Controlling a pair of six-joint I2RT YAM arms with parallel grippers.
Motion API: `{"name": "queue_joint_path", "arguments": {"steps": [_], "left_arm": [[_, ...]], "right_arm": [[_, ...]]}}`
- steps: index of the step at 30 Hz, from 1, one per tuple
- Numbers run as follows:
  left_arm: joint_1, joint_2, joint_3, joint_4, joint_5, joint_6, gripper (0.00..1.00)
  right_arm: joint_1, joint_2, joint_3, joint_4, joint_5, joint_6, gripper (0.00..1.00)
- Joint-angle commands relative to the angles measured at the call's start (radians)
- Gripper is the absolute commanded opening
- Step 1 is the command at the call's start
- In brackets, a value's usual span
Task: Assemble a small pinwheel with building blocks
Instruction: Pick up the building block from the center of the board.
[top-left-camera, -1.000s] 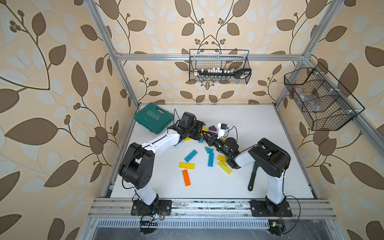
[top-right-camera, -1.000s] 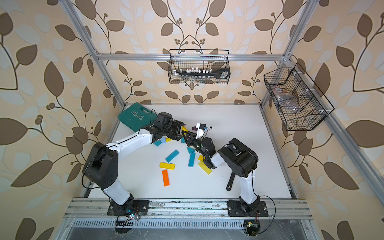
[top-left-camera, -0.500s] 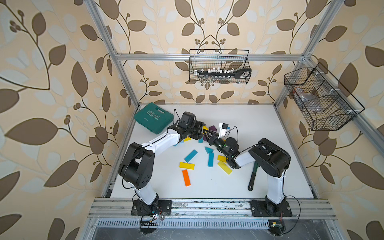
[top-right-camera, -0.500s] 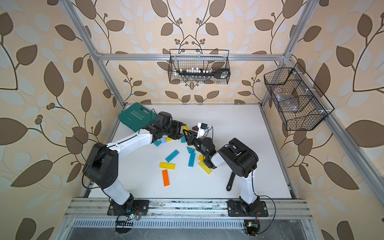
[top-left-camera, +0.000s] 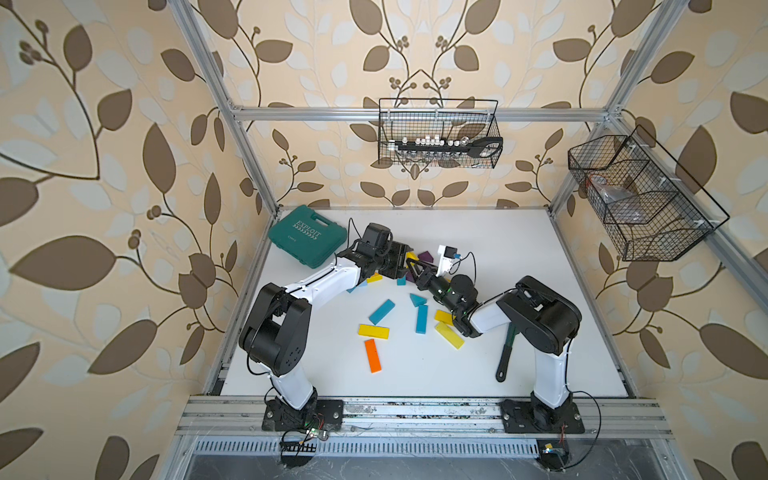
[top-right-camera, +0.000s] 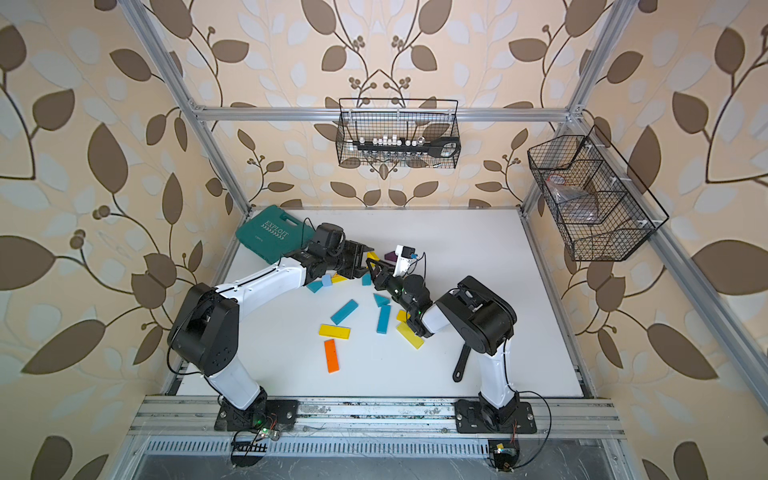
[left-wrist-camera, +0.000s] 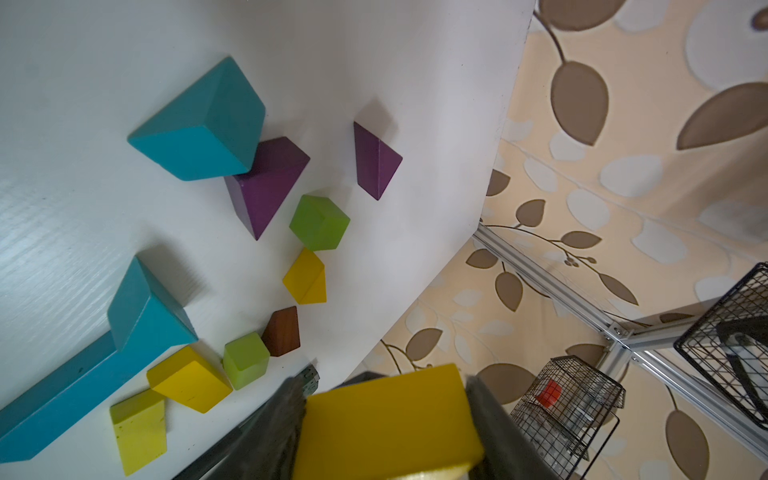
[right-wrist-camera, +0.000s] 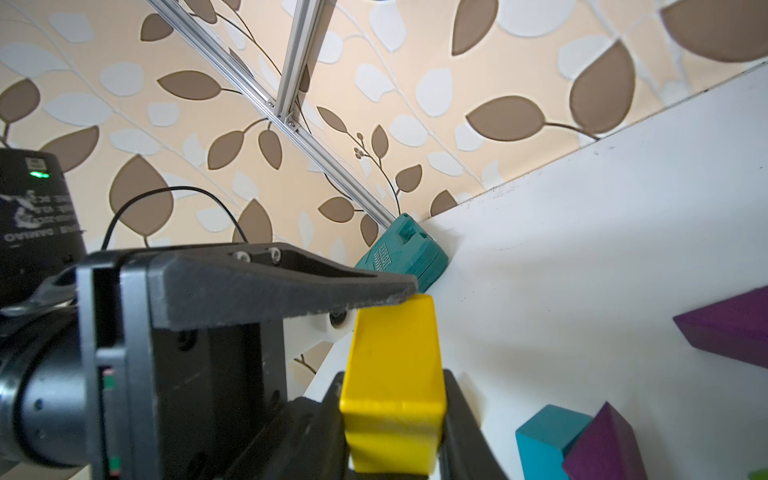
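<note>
One yellow block (right-wrist-camera: 392, 374) clamped in right fingers (right-wrist-camera: 465, 432); left fingers (left-wrist-camera: 274, 432) pinch it too. On bench (top-left-camera: 519, 257), one orange bar (top-left-camera: 372, 355), 6 o'clock from two teal bars (top-left-camera: 381, 311).

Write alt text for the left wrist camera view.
A yellow block sits between the left gripper's two blurred grey fingers, close to the camera. Beyond, loose teal, purple, green, yellow and brown blocks lie scattered on the white table, with leaf-patterned wallpaper and wire baskets behind.

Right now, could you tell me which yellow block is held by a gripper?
The yellow block clamped in the right gripper; the other yellow blocks rest loose on the table.
</note>
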Motion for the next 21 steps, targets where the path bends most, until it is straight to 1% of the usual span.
{"name": "queue_joint_path", "arguments": {"steps": [1,2,6,8,12,14,17,19,21], "left_arm": [[0.004,0.005,0.045,-0.026,0.018,0.041,0.40],[0.006,0.005,0.052,-0.047,0.016,0.057,0.40],[0.027,0.004,0.102,-0.180,0.011,0.136,0.38],[0.040,0.012,0.131,-0.235,0.020,0.174,0.39],[0.078,0.041,0.193,-0.373,0.041,0.255,0.36],[0.098,0.039,0.193,-0.392,0.045,0.283,0.35],[0.129,0.035,0.206,-0.437,0.044,0.317,0.34],[0.152,0.035,0.209,-0.450,0.059,0.336,0.34],[0.178,0.040,0.227,-0.489,0.057,0.373,0.34]], "right_arm": [[-0.001,0.011,0.026,0.028,0.008,0.005,0.14],[-0.001,0.013,0.028,0.026,0.004,0.006,0.19],[-0.002,0.026,0.033,0.023,-0.017,0.016,0.22],[-0.003,0.034,0.035,0.027,-0.026,0.022,0.33],[-0.002,0.038,0.034,0.023,-0.044,0.021,0.41],[-0.003,0.038,0.032,0.020,-0.058,0.020,0.48],[0.000,0.039,0.031,0.016,-0.080,0.020,0.51],[-0.001,0.041,0.031,0.015,-0.090,0.021,0.48],[-0.001,0.037,0.022,0.021,-0.097,0.024,0.50]]}}
